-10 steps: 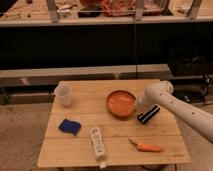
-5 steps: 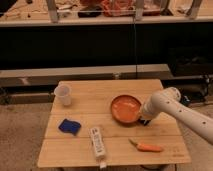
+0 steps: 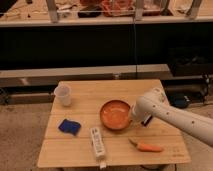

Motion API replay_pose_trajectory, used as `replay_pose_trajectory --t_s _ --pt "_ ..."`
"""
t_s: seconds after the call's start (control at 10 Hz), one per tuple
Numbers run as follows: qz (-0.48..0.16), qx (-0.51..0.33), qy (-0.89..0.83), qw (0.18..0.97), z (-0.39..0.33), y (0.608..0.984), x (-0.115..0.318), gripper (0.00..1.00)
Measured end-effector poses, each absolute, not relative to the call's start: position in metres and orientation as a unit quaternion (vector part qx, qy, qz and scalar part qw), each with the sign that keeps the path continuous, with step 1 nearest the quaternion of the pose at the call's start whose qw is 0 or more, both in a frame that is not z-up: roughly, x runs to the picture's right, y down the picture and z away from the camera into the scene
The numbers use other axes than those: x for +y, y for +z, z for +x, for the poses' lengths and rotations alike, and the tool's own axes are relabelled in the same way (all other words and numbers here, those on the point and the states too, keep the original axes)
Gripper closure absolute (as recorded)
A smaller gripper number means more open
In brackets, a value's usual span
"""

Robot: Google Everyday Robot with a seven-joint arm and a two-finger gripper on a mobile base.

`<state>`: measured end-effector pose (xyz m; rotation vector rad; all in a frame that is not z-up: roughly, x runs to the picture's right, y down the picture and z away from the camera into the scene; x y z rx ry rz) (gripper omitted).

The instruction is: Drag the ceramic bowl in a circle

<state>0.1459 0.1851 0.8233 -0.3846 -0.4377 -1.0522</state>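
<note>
Right now the round, shallow orange-red ceramic bowl (image 3: 116,114) sits a little right of the middle of the pale wooden slatted worktop (image 3: 100,89). The robot's white end effector (image 3: 135,115) is down at the bowl's right-hand rim, and it has hold of the rim; how far it is open cannot be told from this view. The step in hand looks like the drag itself, so the sound way is a slow, low sweep with the bowl flat on the wood, gripping the rim only as hard as is needed to carry it along, since lifting one edge would likely tip it or make it skip. The circle wants to be small: a long white rectangular block (image 3: 98,142) lies just beside the bowl at its lower left, an orange carrot (image 3: 145,147) lies near it towards the front edge, a folded blue cloth (image 3: 69,126) is further left, and a small translucent white cup (image 3: 63,95) stands well apart at the back left. The freest room appears to be behind the bowl, so the loop is best biased that way, minding that the arm does not sweep the carrot
</note>
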Motion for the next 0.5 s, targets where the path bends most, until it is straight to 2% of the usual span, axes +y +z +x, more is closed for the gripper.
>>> replay_pose_trajectory --t_s 0.5 --pt "-0.160 -0.207 -0.523 0.811 0.119 0.849 0.133 0.96"
